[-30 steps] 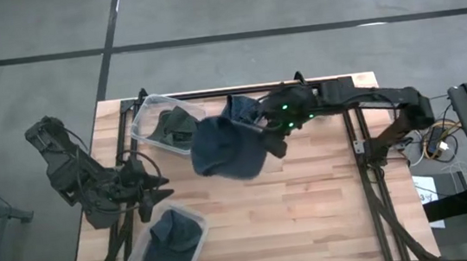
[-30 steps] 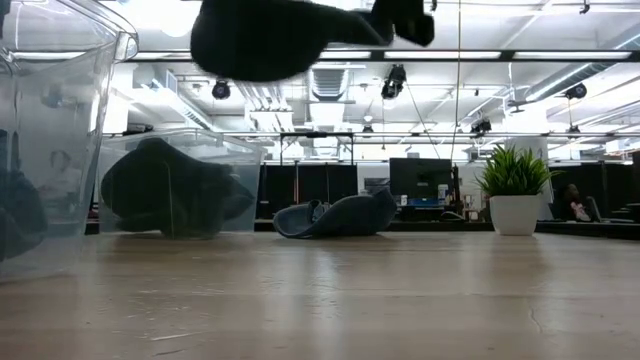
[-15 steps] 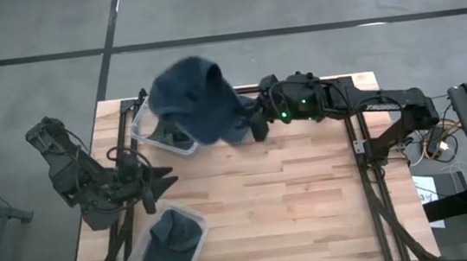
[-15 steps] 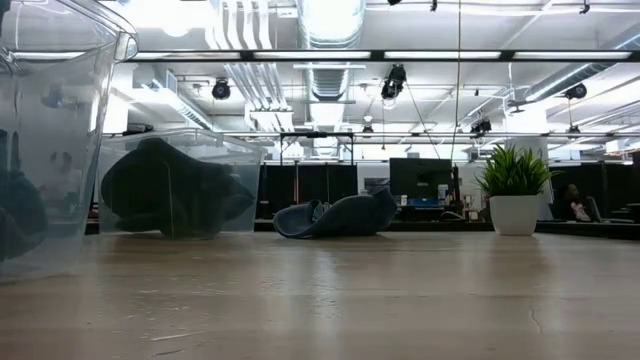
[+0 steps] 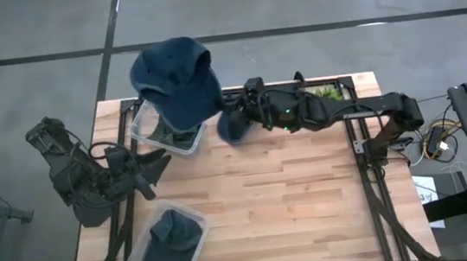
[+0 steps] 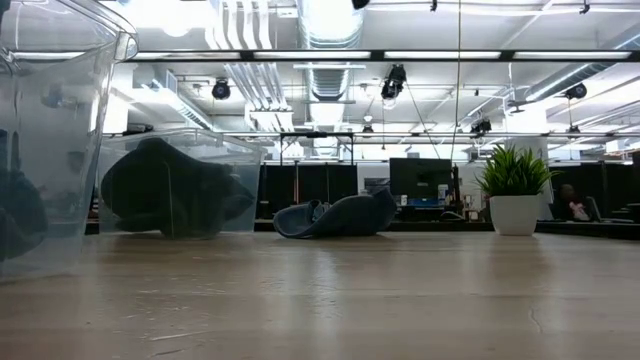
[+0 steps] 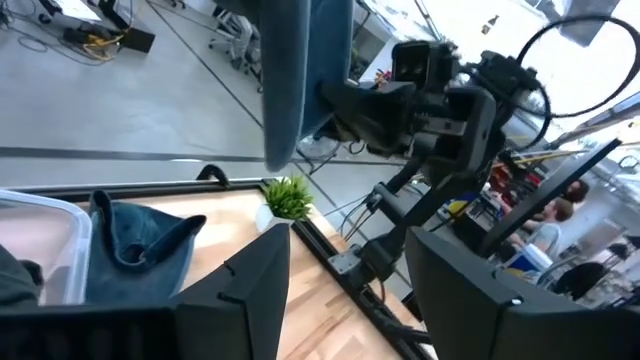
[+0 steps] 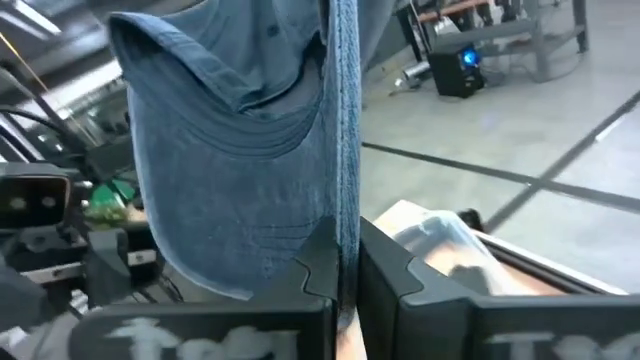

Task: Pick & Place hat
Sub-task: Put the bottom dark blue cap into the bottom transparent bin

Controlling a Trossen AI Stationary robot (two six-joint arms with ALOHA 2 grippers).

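Observation:
A blue hat (image 5: 175,83) hangs high in the air over the far-left clear bin (image 5: 148,132), with my right gripper (image 5: 233,113) shut on it. In the right wrist view the hat (image 8: 240,150) fills the space beyond the fingers. That bin holds a dark hat (image 6: 175,190). Another blue hat (image 6: 335,218) lies on the table near the far edge, also seen in the left wrist view (image 7: 140,245). My left gripper (image 5: 157,163) stands open at the table's left edge, level, with nothing between its fingers. My right gripper pinches a thin edge of the hat (image 8: 346,240) between its two fingers. The fingers point level, coming from the table's right. The hat is lifted clear of the table and spreads out beyond the fingertips toward the far left.
A second clear bin (image 5: 169,246) at the near left holds another dark blue hat. A potted plant (image 6: 515,185) stands on the table near its far right corner. The wooden table (image 5: 311,209) has bare room in the middle and on the right.
My right gripper has risen and gone toward the far left edge, tipping from slanting down to level. The hat has swung up with it, from over the table's middle to above the far-left bin, and has left the low view. My left gripper has turned at the wrist.

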